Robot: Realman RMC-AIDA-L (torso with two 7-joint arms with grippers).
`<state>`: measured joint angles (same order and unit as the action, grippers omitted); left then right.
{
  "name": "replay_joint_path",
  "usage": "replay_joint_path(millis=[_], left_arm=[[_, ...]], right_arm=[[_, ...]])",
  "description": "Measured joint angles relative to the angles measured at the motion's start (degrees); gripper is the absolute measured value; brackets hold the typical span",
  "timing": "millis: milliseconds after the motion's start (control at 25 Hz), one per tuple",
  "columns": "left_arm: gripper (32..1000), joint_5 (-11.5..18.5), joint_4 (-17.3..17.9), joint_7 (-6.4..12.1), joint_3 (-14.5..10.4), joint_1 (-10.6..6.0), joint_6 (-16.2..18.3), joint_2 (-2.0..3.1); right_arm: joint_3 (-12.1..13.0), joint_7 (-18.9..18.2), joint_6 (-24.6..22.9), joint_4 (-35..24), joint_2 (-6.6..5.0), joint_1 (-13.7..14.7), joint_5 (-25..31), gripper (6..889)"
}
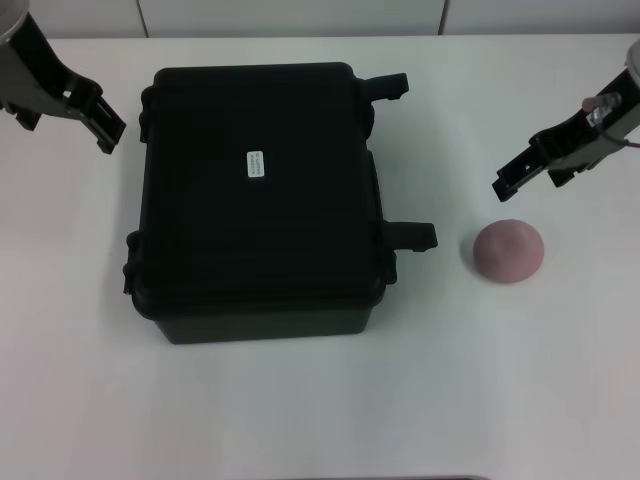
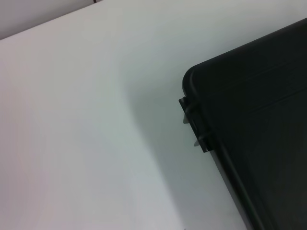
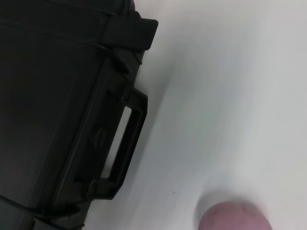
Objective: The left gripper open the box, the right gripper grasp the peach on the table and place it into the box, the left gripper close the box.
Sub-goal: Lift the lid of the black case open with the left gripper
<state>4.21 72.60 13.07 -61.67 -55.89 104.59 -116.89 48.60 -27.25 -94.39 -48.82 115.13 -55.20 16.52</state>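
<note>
We see box (image 1: 258, 195) shut, white label (image 1: 256, 164) unreadable. Peach (image 1: 509, 251) right of it. Left gripper (image 1: 100, 118), right gripper (image 1: 528, 173): both released, empty.

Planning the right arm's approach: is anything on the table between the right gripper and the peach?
No. In the head view only bare table separates the right gripper from the peach.

The white table (image 1: 300, 410) carries the closed black box (image 1: 260, 200) and, just beside it, the peach (image 1: 508, 252).
</note>
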Motion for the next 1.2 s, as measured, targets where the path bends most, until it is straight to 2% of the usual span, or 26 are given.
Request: replay_joint_path(millis=[160,240,360,480,560,640,800,880,960,1000,1120,1200], left_arm=[[901,0.0,0.0,0.28,0.1,0.08,0.0,0.00],[900,-0.1,0.8,1.05,0.0,0.23,-0.2,0.00],[897,-0.3,4.4,3.62,-0.4,1.24,-0.5,-0.05],[894,0.5,9.4,7.67,-0.4,2.89,-0.8,-0.22],[892,2.9,12.2,10.65,-0.4,4.24,-1.1,-0.34],[890,7.4,13.8,13.52,-0.4,5.77,-1.5,-0.40],[887,15.0,16.4,17.53,-1.4,8.38,-0.9,-0.42],[885,17.5,18.6,19.24,-4.3,10.16,-0.9,-0.38],[883,18.4,21.1,20.62,-9.1,11.92,-1.6,-0.37],[882,18.5,21.8,20.85,-10.7,12.37,-1.9,-0.38],[879,20.2,23.5,21.34,-18.8,13.98,-4.0,-0.39],[878,21.4,23.6,21.63,-22.4,14.24,-4.9,-0.44]], right_arm=[[0.0,0.0,0.0,-0.1,0.00,0.0,0.0,849],[0.0,-0.1,0.0,-0.1,0.00,0.0,0.0,849],[-0.1,-0.1,0.0,-0.1,0.00,0.0,0.0,849],[-0.1,-0.5,0.4,-0.2,-0.03,0.2,1.0,849],[-0.1,-0.9,0.9,0.0,-0.17,0.5,1.8,849],[-0.1,-1.5,1.4,0.1,-0.30,0.7,2.1,849],[-0.1,-2.4,1.9,0.1,-0.35,1.2,2.2,849],[-0.1,-2.6,2.0,0.1,-0.38,1.6,2.3,849],[-0.1,-2.9,2.0,0.0,-0.48,2.1,2.7,849],[-0.1,-3.0,2.0,-0.1,-0.56,2.3,3.1,849],[-0.2,-3.0,2.0,0.1,-0.70,2.8,4.2,848],[-0.2,-3.1,2.0,0.2,-0.75,2.9,4.3,848]])
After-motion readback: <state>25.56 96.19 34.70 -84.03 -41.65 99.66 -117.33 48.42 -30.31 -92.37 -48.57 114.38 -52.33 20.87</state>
